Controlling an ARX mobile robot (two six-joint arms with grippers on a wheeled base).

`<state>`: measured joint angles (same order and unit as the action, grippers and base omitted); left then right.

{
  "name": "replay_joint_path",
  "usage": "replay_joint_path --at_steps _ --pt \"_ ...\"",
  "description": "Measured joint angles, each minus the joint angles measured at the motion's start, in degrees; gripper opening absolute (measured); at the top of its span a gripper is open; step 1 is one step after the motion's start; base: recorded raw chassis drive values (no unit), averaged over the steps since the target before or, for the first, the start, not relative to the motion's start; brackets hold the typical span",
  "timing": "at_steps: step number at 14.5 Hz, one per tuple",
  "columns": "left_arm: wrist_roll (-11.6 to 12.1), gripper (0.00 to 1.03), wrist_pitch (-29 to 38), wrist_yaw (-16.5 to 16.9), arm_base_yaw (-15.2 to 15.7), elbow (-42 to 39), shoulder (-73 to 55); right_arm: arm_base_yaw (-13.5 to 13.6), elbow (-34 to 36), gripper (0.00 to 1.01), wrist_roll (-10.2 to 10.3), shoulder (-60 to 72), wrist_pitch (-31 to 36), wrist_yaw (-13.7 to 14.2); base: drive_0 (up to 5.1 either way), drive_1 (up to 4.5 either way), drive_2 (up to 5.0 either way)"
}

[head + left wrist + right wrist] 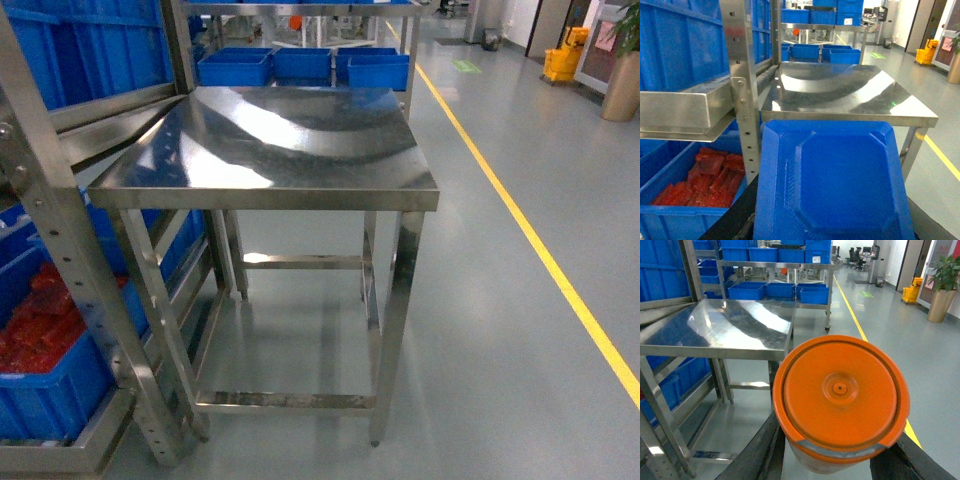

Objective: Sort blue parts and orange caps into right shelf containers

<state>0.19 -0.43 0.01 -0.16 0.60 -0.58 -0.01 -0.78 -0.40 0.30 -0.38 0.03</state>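
A bare steel table [270, 140] stood in the middle of the head view, its shiny top catching broad reflections, with neither arm visible there. To its left rose a perforated steel shelf upright [60, 250], and low beside it sat a blue crate [50, 390] filled with red pieces [35, 335]; more blue crates [300, 65] lined a far rack behind the table. A yellow floor line [540, 250] ran along the grey floor on the right, with a yellow mop bucket [563, 62] and a potted plant [625, 60] far off. In the left wrist view a flat blue part [835, 180] with clipped corners filled the near foreground, seemingly held between the dark fingers [737, 217] of the left gripper, though I could not tell how firmly the jaws met. In the right wrist view a round orange cap [840, 390] sat between the right gripper's dark fingers [765, 450], which pressed against its sides. The table's near edge stood just ahead of both held pieces.
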Motion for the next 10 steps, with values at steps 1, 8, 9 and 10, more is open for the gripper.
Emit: replay_joint_path --at_steps 1,8,9,10 --pt "0.0 0.43 0.0 0.0 0.0 0.0 0.0 0.0 0.0 0.41 0.0 0.0 0.0 0.0 -4.9 2.57 2.6" --pt "0.0 0.43 0.0 0.0 0.0 0.0 0.0 0.0 0.0 0.41 0.0 0.0 0.0 0.0 -4.9 2.55 2.5" --pt "0.0 0.43 0.2 0.0 0.0 0.0 0.0 0.0 0.0 0.41 0.0 0.0 0.2 0.0 -4.9 2.55 2.5" --pt "0.0 0.43 0.0 -0.1 0.0 0.0 0.0 0.0 0.0 0.41 0.0 0.0 0.0 0.0 -4.9 2.55 2.5"
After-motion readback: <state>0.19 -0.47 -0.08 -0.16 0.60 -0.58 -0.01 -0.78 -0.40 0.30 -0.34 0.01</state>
